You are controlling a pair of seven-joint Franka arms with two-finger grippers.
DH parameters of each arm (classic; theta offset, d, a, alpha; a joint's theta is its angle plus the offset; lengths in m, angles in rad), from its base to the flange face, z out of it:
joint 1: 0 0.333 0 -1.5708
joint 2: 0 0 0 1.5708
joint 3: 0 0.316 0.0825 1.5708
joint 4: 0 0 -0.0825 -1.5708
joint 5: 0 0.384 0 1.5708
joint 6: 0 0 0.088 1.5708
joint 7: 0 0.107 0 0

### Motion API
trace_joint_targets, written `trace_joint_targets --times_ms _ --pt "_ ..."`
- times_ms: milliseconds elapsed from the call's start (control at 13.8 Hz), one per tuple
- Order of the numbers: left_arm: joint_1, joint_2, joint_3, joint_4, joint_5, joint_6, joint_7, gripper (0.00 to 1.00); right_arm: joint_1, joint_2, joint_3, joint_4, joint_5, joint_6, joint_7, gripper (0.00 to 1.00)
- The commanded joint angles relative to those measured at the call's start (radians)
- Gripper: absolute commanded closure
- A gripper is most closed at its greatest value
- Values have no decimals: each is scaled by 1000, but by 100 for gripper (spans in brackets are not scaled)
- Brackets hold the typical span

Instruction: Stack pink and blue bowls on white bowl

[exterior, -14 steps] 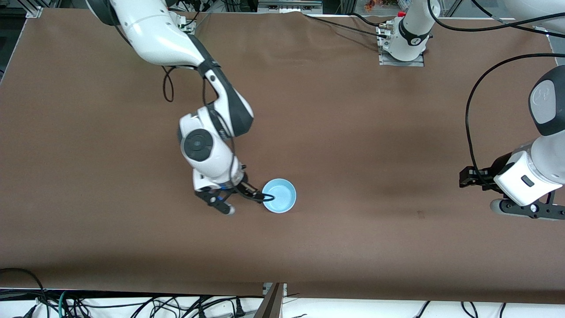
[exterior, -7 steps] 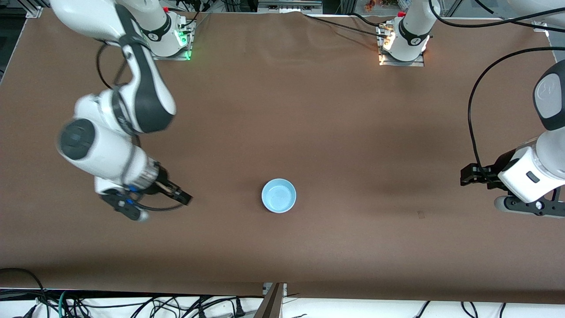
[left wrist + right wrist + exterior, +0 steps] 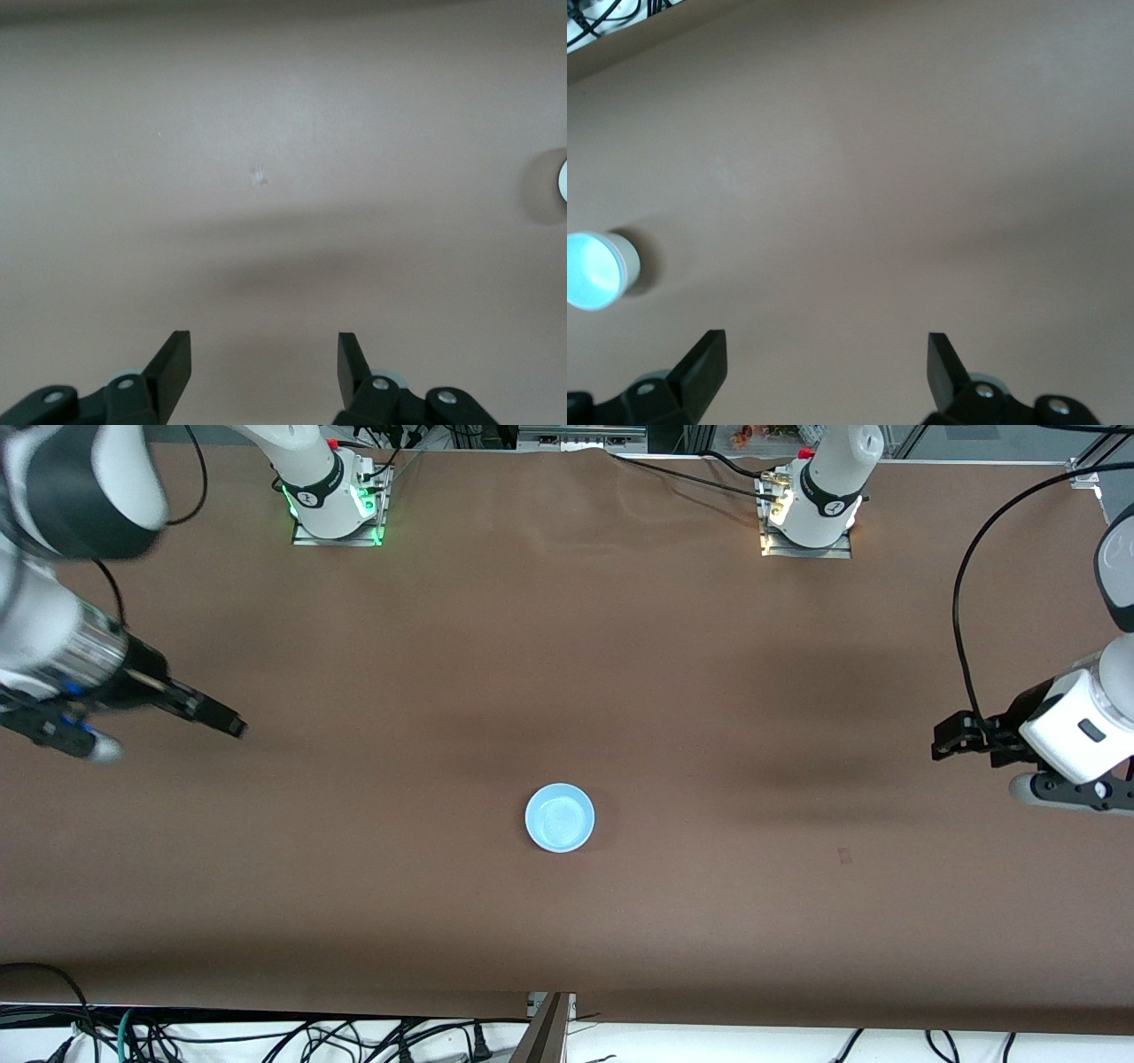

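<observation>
Blue bowl point(image 3: 559, 817) tops a stack mid-table, white wall point(image 3: 627, 263) visible beneath. Judged light, rigid, slick; grip the rim. Right gripper point(image 3: 221, 720) and left gripper point(image 3: 952, 742), jaws apart and empty, hang over their respective table ends.

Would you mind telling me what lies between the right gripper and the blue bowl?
Only bare brown table: nothing sits between the right gripper and the blue bowl. The front view shows this, and the right wrist view agrees.
</observation>
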Motion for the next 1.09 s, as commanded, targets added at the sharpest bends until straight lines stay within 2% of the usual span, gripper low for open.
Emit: trace_joint_targets --times_ms 0,72,217,507,725,1014 --pt "-3 -107 -2 -161 -32 55 21 23 13 -52 -10 -40 -67 -19 -115 0" --pt "-8 -127 -2 -196 -35 83 21 20 4 -57 -10 -40 -75 -22 -164 0" --pt "-6 -160 -2 -262 -35 120 23 20 -81 -60 34 -35 -76 -45 -228 0" --pt "-6 -193 -2 -304 -35 143 24 4 -305 -71 247 -25 -79 -51 -252 0" --pt "-9 -195 -2 -304 -35 140 23 0 -309 -60 261 26 -147 -94 -259 0" --pt "-8 -197 -12 -301 -35 141 17 0 -307 -51 260 38 -144 -97 -264 0"
